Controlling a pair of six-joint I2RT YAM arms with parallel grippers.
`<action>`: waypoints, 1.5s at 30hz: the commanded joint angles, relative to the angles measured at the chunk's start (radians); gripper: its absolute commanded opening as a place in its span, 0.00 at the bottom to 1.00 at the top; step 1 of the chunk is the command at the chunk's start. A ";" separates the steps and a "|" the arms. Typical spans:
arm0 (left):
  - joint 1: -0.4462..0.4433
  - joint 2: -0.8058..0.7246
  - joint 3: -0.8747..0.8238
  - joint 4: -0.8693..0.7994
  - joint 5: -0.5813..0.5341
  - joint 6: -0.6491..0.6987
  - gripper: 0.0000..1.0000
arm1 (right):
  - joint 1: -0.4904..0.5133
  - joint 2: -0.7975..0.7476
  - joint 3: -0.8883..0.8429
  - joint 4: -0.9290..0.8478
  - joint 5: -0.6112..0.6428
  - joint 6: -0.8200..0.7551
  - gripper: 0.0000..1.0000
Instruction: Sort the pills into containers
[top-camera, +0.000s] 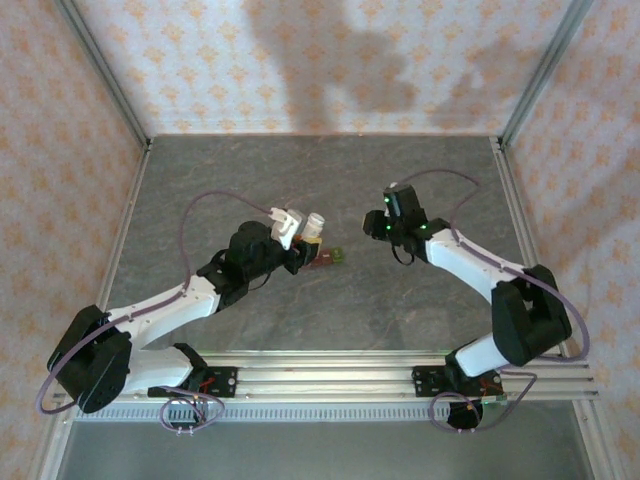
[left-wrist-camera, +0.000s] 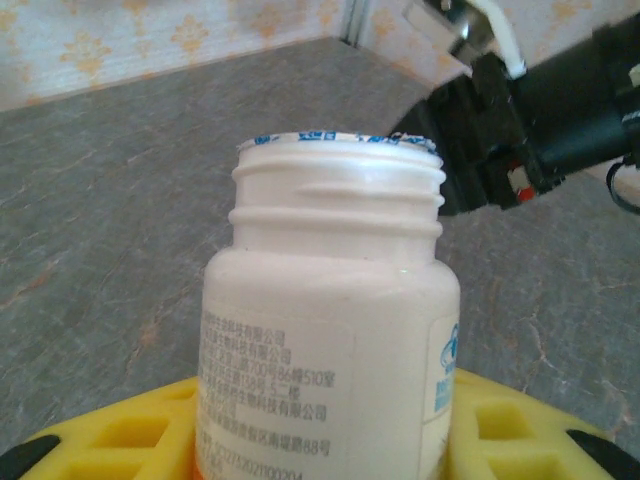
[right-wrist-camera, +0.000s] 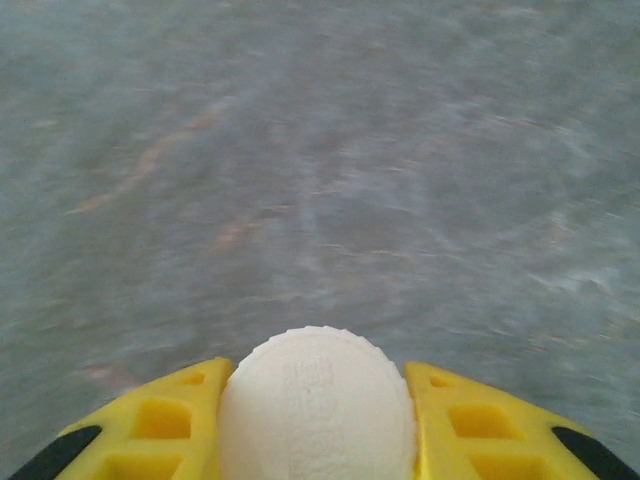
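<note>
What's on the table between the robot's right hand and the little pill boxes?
Nothing. In the top view, only bare grey table lies between the right gripper and the containers.

We saw a grey, stone-veined tabletop (top-camera: 320, 180) walled at nine, twelve and three o'clock by cream wallpaper (top-camera: 180, 60) with orange motifs. Metal posts (top-camera: 103, 70) stood at eleven and one o'clock, and a soft shadow (top-camera: 340, 70) crossed the far side.
</note>
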 joint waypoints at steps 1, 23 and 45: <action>0.007 -0.016 -0.021 0.026 -0.085 -0.034 0.00 | -0.004 0.056 -0.014 -0.032 0.235 0.055 0.31; 0.005 0.087 0.001 -0.176 -0.143 -0.173 0.00 | -0.002 0.262 -0.061 0.045 0.280 0.194 0.66; 0.005 0.064 0.069 -0.491 -0.198 -0.072 0.00 | 0.048 0.097 0.075 -0.009 -0.138 -0.023 0.73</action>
